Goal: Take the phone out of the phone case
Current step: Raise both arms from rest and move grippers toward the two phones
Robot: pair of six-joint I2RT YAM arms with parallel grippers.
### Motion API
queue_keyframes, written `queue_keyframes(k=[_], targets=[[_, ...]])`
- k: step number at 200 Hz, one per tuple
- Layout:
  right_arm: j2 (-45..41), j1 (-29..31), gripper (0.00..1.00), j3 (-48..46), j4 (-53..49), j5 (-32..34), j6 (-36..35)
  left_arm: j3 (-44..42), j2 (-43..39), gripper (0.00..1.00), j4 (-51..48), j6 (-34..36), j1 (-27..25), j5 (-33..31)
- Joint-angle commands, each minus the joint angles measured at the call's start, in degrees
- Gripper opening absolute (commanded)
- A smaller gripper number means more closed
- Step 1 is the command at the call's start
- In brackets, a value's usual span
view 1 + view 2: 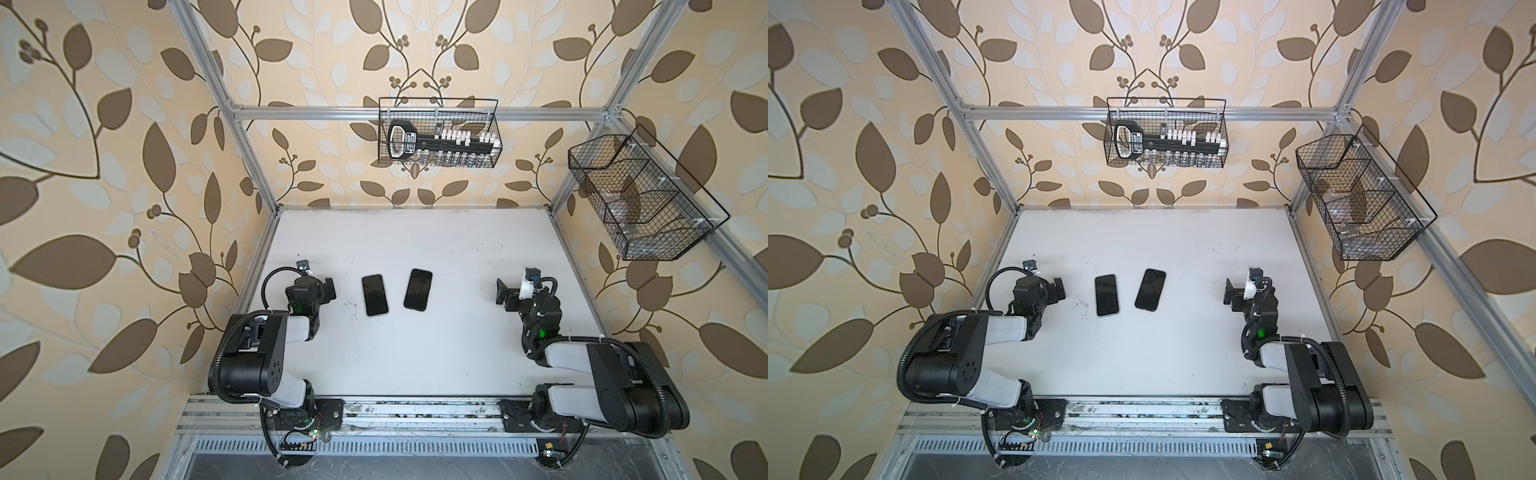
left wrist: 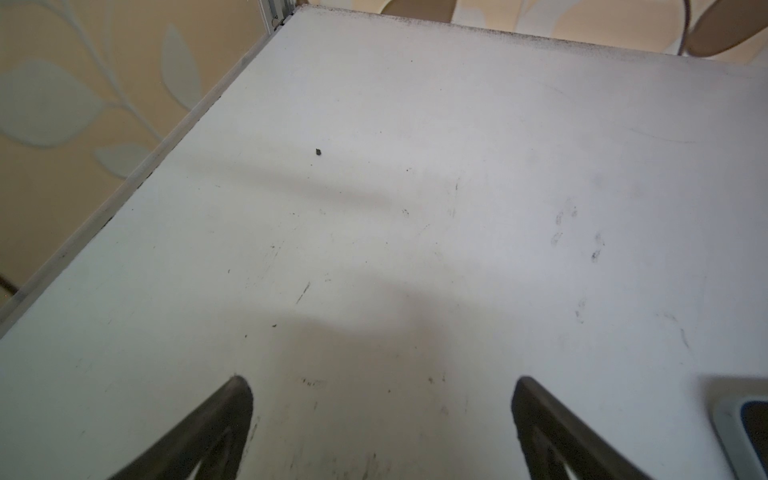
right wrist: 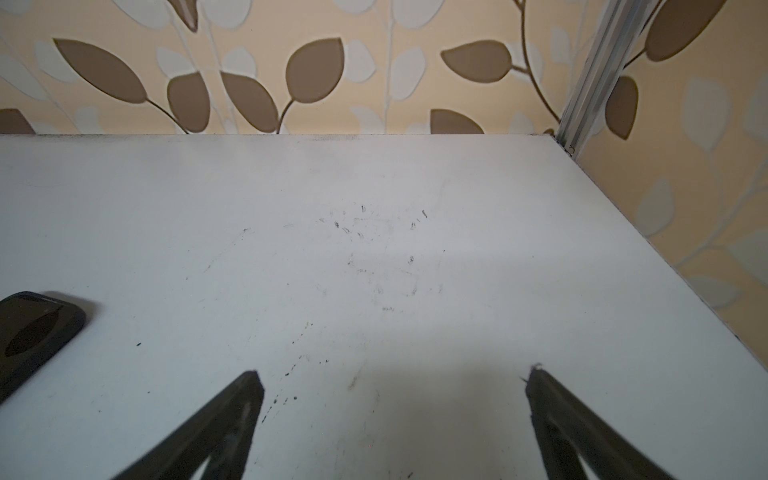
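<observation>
Saw light-edged phone [image 1: 375, 295] near left claw [image 1: 330, 288], black phone [image 1: 418, 289] farther from right claw [image 1: 501, 291]. Found both claws gaping, empty. Cannot tell which wears case; cropped in wrist views.

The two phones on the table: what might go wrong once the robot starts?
Both lie flat, so the open left gripper and right gripper may just push them along the smooth table. The pale-rimmed phone and dark-rimmed phone sit close together; grabbing one could knock the other.
</observation>
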Motion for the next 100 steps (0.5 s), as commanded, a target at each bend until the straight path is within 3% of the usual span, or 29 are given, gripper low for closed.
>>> queue_keyframes(k=[1, 10, 21, 45, 68, 100], targets=[[-0.8, 0.1, 1.00, 2.7, -1.7, -0.2, -0.6, 1.3, -0.3, 0.99, 3.3, 1.3, -1.2, -3.0], [-2.3, 0.2, 1.00, 4.3, -5.1, 0.6, -0.6, 2.1, -1.4, 0.99, 2.8, 1.1, -2.5, -9.1], [-4.7, 0.1, 1.00, 7.9, -14.1, 1.2, 0.1, 6.8, -6.0, 0.99, -10.0, -0.7, -3.0, -13.7], [-11.4, 0.3, 1.00, 10.3, -23.0, -0.3, 1.3, 17.4, -11.1, 0.99, -28.3, -2.9, -3.0, -14.5], [-19.5, 0.3, 1.00, 12.4, -29.4, -2.4, 7.8, 26.6, -14.0, 0.99, -41.9, -2.2, -3.0, -5.9], [-23.1, 2.1, 1.00, 23.4, -46.7, -4.5, 15.3, 40.4, -15.0, 0.99, -59.9, -3.0, -2.1, 13.6]])
